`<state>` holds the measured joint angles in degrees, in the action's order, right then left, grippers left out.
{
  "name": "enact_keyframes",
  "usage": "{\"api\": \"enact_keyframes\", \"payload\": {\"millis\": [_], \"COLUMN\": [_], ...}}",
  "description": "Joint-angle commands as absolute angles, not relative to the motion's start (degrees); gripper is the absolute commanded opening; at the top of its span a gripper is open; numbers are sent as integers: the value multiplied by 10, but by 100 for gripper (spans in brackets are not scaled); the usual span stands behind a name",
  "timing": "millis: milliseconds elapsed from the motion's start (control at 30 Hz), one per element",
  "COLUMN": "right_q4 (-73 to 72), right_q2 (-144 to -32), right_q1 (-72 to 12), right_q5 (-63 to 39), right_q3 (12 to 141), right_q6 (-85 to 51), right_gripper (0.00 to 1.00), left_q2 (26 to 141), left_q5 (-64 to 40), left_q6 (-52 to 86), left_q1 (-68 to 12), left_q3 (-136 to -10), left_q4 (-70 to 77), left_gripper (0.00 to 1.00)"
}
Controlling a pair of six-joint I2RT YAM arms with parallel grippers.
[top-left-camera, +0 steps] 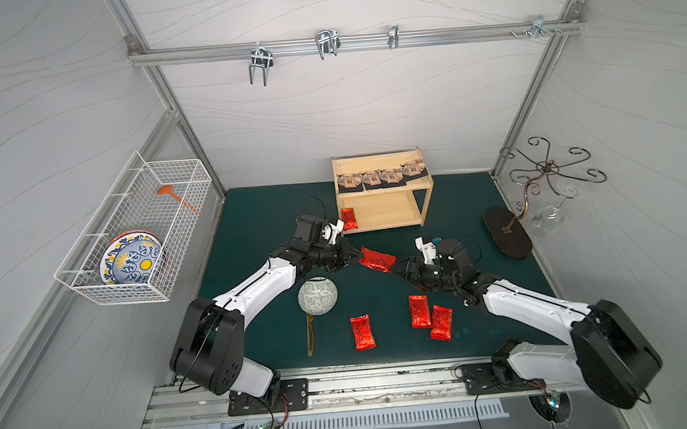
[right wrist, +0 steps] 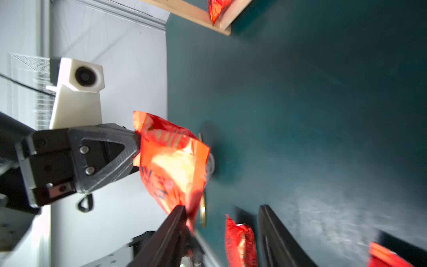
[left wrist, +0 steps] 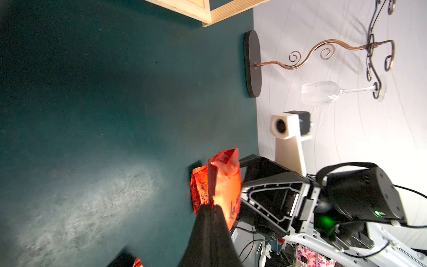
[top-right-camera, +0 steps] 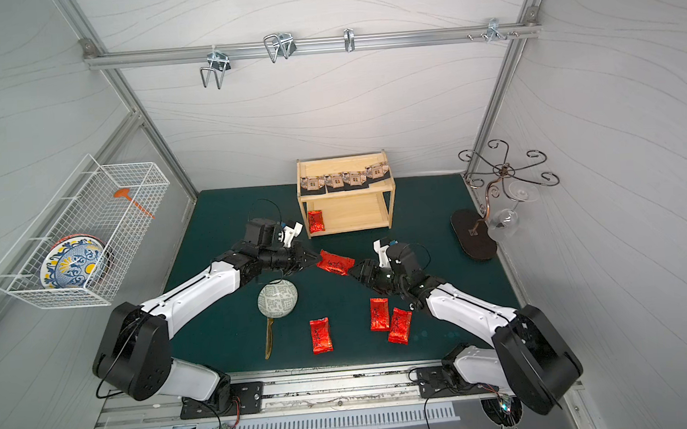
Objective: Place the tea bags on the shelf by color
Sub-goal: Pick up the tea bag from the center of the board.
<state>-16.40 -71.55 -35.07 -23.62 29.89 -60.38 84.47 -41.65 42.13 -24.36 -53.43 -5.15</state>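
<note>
Both top views are bright and sharp, though straight lines bend at the edges. In the wrist views the shiny red foil tea bag [right wrist: 171,161] glares orange-white and blurry, and the dark green mat [left wrist: 104,196] has a pale shine.

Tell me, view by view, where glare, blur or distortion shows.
Both top views: even light, sharp, though the wide lens splays the corner posts outward. Left wrist view: the held red packet glares orange-white, and the mat shows a pale sheen. Right wrist view: that packet is washed out and smeared.
</note>
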Motion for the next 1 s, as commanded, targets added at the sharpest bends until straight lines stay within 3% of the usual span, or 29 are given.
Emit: {"api": "enact_keyframes", "payload": {"millis": [0,233,967], "right_q4": [-261,-292,-305], "right_q2": [-729,-728,-710], "right_q1": [-347,-331,-312], "right_q5": [-309,-304,-316], "right_q3": [302,295,276], "right_q6": [-680,-700,-704], "right_gripper": [53,38,10], "left_q2": [831,818,808], "left_q5": [-448,-448,-437], "left_q6": [448,457,452], "left_q1": [-243,-242,-236], "left_q3": [-523,-502,-494], "left_q4": [18,38,31], "left_gripper": [0,0,0]}}
